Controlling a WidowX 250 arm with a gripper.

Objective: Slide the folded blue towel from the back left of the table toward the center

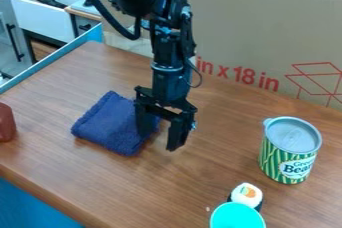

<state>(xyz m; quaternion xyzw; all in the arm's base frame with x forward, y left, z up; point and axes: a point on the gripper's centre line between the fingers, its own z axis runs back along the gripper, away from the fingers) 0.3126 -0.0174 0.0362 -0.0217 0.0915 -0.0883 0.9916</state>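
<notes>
Brown wooden table fills most of the scene, and blue edging runs along its left side. Nearest to the camera is a round turquoise thing, which is cut by the lower edge of the view. Just behind it there is a toy sushi piece, white on top with an orange spot and dark around the side. A little farther, at the right, a can with green and yellowish stripes and a grey lid stands upright. Near the middle, the black gripper hangs down from the arm, and its two fingers are spread apart. One finger is in front of the right part of a dark blue cloth; I cannot tell if it touches. This cloth lies flat on the table, left of the middle. At the left edge there is part of a reddish-brown object. Behind the table stands a big cardboard sheet with red print, and white cabinets are at the upper left.
</notes>
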